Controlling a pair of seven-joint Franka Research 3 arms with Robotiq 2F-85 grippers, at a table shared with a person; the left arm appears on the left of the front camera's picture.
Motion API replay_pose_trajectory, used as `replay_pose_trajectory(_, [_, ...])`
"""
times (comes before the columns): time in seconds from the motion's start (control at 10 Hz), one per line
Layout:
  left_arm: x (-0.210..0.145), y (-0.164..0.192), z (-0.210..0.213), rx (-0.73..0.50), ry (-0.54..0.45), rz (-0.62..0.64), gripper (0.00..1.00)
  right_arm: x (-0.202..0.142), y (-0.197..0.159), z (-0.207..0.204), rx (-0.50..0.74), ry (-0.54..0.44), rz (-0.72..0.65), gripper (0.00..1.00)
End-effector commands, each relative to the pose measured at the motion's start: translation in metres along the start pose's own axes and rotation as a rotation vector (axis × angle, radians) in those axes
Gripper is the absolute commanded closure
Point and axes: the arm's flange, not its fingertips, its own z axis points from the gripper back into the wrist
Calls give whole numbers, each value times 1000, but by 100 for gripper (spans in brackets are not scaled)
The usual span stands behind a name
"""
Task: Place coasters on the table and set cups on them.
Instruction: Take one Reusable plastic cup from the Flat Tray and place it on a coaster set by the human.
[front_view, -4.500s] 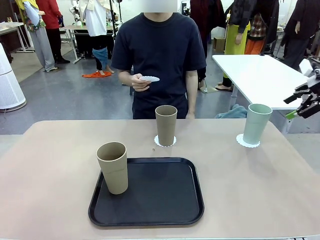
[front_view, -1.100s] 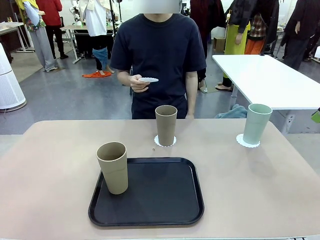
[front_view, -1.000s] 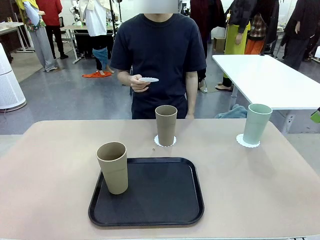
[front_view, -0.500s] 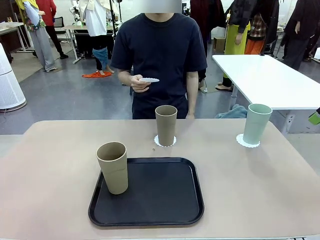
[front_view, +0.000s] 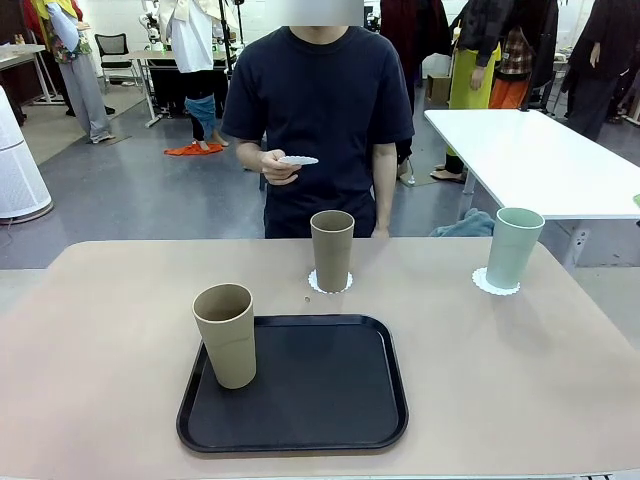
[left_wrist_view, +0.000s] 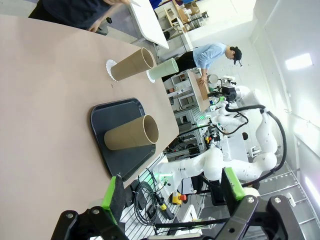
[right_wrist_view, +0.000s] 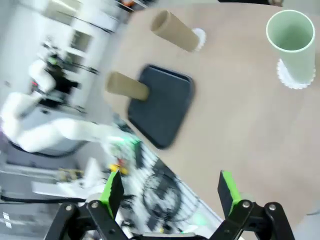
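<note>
A tan cup (front_view: 332, 250) stands on a white coaster (front_view: 330, 284) at the table's (front_view: 500, 370) far middle. The mint cup (front_view: 513, 247) stands on another coaster (front_view: 496, 284) at the far right. The other tan cup (front_view: 225, 335) stands in the left corner of the black tray (front_view: 310, 390). The person's hand holds a third coaster (front_view: 297, 160) at chest height. My left gripper (left_wrist_view: 172, 192) is open and empty, high above the table's left side, far from the tray's cup (left_wrist_view: 131, 133). My right gripper (right_wrist_view: 169, 192) is open and empty, high and well back from the mint cup (right_wrist_view: 292, 42).
The person stands at the far edge behind the middle cup. A white table (front_view: 530, 160) stands behind at the right. Bare tabletop lies left of the tray and between tray and mint cup.
My right gripper, beside the mint cup at the right edge several seconds ago, has drawn back out past the picture's right edge. Cups, coasters and the person's hand have not moved.
</note>
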Motion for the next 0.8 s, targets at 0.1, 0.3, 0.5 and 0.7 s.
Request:
replay_pose_trajectory(0.1, [0,-2,1,-14,-7,-5,0,-8,-46,52,393,-274,-379,0])
replay_pose_trajectory(0.3, [0,-2,1,-14,-7,-5,0,-41,-58,73,472,-299,-422,0])
replay_pose_trajectory(0.5, [0,-2,1,-14,-7,-5,0,-71,-57,95,491,-295,-437,0])
replay_pose_trajectory(0.7, [0,-2,1,-14,-7,-5,0,-80,-53,112,445,-274,-422,0])
